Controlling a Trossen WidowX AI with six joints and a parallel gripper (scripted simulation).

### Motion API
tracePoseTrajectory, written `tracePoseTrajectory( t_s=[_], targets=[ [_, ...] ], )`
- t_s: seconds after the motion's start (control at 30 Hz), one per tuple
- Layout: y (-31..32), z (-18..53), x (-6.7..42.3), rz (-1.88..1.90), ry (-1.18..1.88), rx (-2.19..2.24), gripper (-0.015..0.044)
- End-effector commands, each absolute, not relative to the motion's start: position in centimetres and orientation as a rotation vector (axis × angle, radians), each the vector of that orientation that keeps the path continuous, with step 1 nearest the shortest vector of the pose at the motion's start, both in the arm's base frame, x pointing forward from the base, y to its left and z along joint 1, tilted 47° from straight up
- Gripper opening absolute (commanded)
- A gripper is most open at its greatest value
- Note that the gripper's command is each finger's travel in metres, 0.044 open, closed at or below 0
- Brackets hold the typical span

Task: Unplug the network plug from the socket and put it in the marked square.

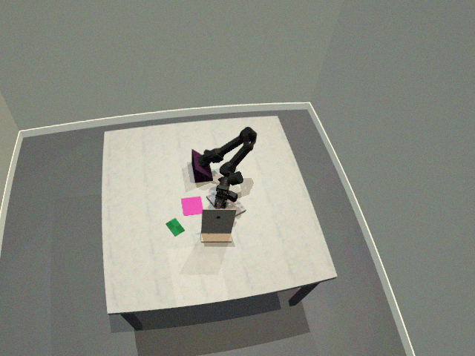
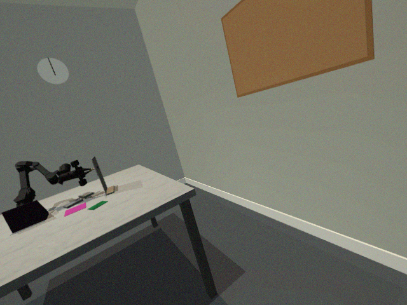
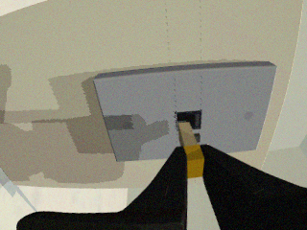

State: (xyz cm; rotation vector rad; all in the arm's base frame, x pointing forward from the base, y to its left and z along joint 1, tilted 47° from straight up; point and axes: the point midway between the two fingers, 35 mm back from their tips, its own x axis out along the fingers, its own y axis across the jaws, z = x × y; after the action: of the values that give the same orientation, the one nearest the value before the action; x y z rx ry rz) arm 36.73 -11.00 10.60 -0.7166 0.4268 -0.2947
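Observation:
In the wrist view the grey upright panel faces me, with its dark socket near the middle. The plug has a yellow body and a pale front end that points at the socket's mouth; I cannot tell whether its tip is still inside. My gripper is shut on the plug's yellow body, one black finger on each side, just in front of the panel. A magenta square is marked on the table to the panel's left.
A green patch lies on the table beside the magenta square. A dark purple block stands by the arm's base. The panel stands on a tan foot. Flat grey pieces lie under the arm.

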Motion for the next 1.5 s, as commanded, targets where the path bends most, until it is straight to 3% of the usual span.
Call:
tracePoseTrajectory(
  t_s=[0.0, 1.47],
  targets=[
    [-10.9, 10.6, 36.4, -0.293, 0.429, -0.721, 0.0000],
    [-10.3, 10.9, 34.4, -0.293, 0.430, -0.720, 0.0000]
  ],
)
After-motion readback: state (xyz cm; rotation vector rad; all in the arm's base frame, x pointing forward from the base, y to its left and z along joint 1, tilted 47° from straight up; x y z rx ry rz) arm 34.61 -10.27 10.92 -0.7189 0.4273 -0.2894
